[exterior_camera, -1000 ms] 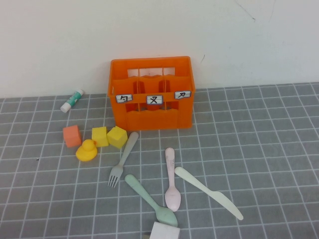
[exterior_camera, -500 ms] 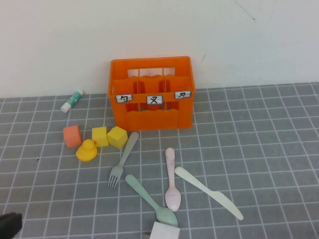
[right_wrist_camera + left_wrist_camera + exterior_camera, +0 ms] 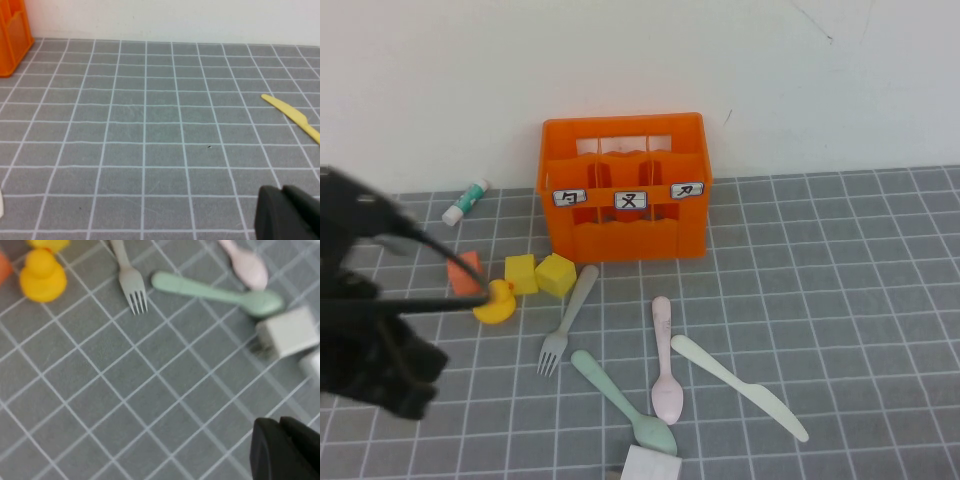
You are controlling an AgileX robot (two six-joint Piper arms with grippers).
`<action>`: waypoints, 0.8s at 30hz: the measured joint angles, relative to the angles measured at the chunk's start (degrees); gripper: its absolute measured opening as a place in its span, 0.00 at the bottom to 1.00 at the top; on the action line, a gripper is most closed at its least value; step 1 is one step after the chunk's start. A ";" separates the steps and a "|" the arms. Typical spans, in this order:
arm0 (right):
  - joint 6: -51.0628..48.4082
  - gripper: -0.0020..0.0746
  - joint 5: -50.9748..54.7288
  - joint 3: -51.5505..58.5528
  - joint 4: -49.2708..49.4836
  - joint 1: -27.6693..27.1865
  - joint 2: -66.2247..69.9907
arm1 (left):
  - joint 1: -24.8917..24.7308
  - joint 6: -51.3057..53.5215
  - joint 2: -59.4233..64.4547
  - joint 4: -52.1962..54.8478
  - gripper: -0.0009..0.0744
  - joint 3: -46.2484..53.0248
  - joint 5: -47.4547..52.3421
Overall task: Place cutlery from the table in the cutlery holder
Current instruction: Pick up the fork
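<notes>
Crate first: the orange cutlery holder (image 3: 623, 188) stands upright at the back of the grey gridded surface (image 3: 840, 300), well beyond the left hand (image 3: 380, 370) and off to its right, with its compartments empty as far as can be seen. It looks rigid and steady enough to take dropped pieces without tipping.

All five cutlery pieces lie flat on the surface, to the right of the left hand. They look like light, stiff, smooth plastic, likely to skid or pivot if pinched off-centre, so mid-handle is the sensible grip. The yellow knife lies farthest from that hand, then the cream one. The mint-green spoon (image 3: 620, 400) and pink spoon (image 3: 664, 362) sit between. The grey-beige fork (image 3: 566, 320) is nearest, its handle free.

The left hand hovers above the surface, fingers closed and holding nothing. The right hand (image 3: 287, 212), seen only from its own wrist, is likewise closed and empty.
</notes>
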 joint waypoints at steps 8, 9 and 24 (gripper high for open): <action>0.00 0.02 0.00 0.00 0.00 0.00 0.00 | -14.83 -11.09 17.83 16.64 0.05 -8.85 -3.25; 0.00 0.02 0.00 0.00 0.00 0.00 0.00 | -16.11 -12.89 20.81 18.09 0.10 -10.99 -2.97; 0.00 0.02 0.00 0.00 0.00 0.00 0.00 | -17.96 -25.05 51.26 22.20 0.58 -32.24 -2.99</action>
